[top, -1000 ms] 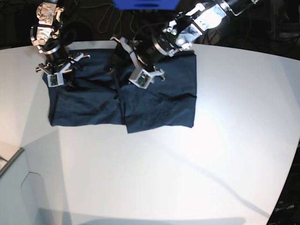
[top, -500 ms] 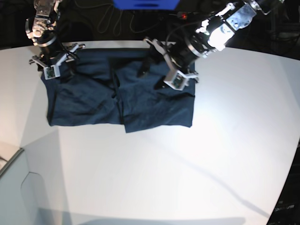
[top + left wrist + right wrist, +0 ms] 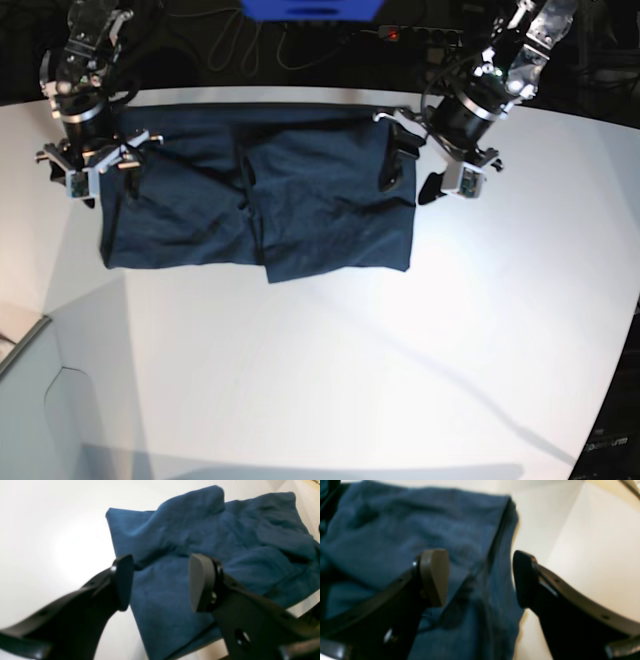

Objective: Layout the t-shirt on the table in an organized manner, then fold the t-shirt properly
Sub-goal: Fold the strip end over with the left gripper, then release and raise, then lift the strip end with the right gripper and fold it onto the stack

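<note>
We see the dark navy-blue cotton t-shirt [image 3: 260,205] lying folded on the smooth white table [image 3: 400,360]. Our left gripper [image 3: 160,582] and right gripper [image 3: 480,577] both hang released, grasping nothing, at the shirt's opposite edges.

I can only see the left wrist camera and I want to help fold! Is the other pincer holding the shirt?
Observer: No. The right pincer is open and empty, over one side edge of the t-shirt.
Operator: Which edge?
Observer: The end opposite your left pincer. In the base view it is on the left.
Operator: Does the whole shirt look tidy?
Observer: Fairly. It lies as a wide rectangle on the table, with two flaps meeting near the middle.
</note>
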You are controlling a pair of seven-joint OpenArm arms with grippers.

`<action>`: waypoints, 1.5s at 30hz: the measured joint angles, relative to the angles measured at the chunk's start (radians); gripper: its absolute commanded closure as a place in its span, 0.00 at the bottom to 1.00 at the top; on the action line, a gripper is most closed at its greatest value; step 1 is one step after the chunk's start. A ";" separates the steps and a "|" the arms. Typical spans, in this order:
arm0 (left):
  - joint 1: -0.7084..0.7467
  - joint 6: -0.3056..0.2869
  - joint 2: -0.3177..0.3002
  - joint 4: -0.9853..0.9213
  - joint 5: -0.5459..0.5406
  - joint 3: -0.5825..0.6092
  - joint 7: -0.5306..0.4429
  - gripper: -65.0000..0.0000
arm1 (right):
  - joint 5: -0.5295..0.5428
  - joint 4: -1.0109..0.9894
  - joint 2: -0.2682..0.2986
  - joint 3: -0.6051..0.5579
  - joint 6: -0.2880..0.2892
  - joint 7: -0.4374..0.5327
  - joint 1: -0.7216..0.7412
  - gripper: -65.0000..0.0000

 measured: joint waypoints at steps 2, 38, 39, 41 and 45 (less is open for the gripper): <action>-0.001 0.000 0.002 0.000 0.000 0.000 0.000 0.48 | 0.002 -0.020 0.000 0.002 0.000 -0.034 0.019 0.37; 0.053 -0.001 0.092 -0.063 0.000 -0.396 0.011 0.48 | 0.033 -0.335 0.097 -0.050 -0.004 -0.131 0.174 1.00; 0.053 0.000 0.093 -0.074 0.000 -0.417 0.010 0.48 | 0.033 -0.335 0.097 -0.050 -0.004 -0.130 0.174 1.00; 0.053 0.000 0.101 -0.096 0.000 -0.453 0.011 0.48 | 0.032 -0.331 0.097 -0.050 -0.004 -0.133 0.174 1.00; 0.059 -0.001 0.141 -0.140 0.000 -0.518 0.010 0.48 | 0.002 -0.274 0.090 -0.050 -0.002 -0.184 0.166 1.00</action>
